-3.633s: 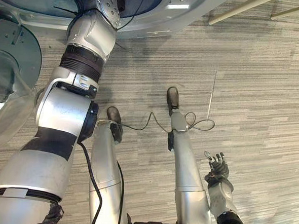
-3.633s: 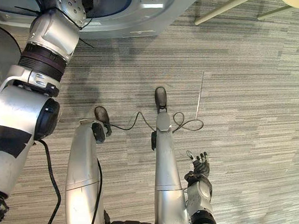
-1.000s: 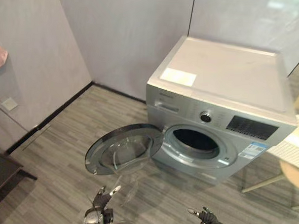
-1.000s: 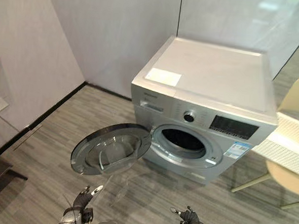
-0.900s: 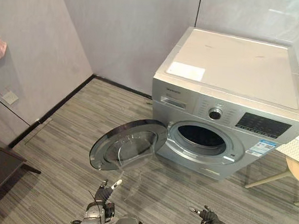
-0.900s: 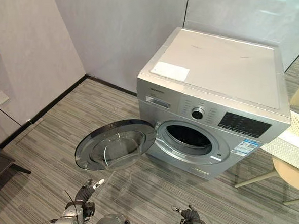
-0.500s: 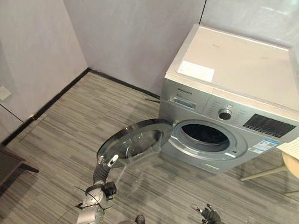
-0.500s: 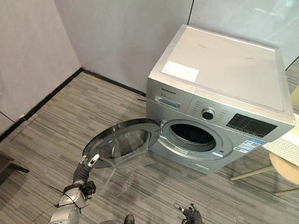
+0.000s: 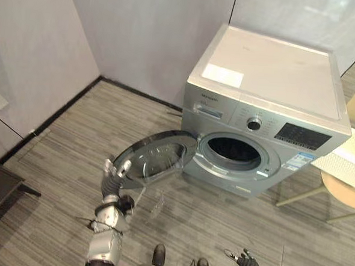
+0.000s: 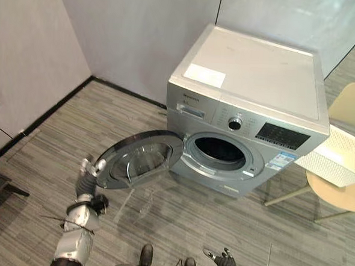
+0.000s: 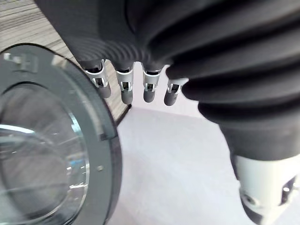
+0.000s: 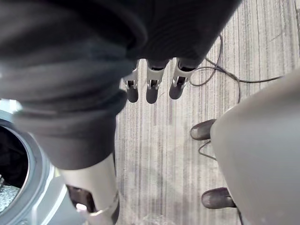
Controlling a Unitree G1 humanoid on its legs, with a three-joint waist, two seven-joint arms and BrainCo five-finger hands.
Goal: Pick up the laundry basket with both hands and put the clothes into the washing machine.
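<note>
Basket (image 9: pixel 344 162) sits on the chair (image 9: pixel 345 196) while the left hand (image 9: pixel 110 183), straight-fingered and empty, hovers by the washer's (image 9: pixel 271 72) open door (image 9: pixel 154 162), right hand (image 9: pixel 246 264) low, relaxed and empty; next, likely a door push.

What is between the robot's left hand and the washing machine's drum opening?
The machine's open round door stands between the left hand and the drum opening, as both eye views show.
</note>
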